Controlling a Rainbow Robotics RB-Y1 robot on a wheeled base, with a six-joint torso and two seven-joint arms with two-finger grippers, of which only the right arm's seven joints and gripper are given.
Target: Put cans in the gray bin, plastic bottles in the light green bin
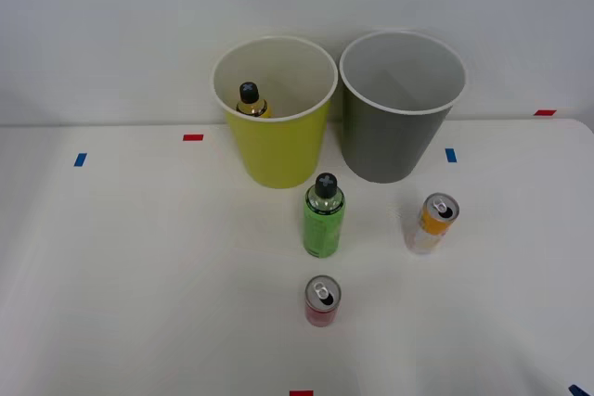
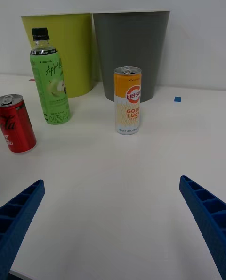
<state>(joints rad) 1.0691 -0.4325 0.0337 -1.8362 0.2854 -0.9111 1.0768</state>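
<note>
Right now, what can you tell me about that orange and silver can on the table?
The orange can is a slim, tall metal drink can, orange on its upper half and pale silver-white below, with a round red logo and orange lettering. Its silver top has a pull tab and looks opened. It stands upright on the white table, in front of the gray bin without touching it, apart from the green bottle and the red can. Nothing touches it but the table; the end effector's open blue fingers are short of it.
</note>
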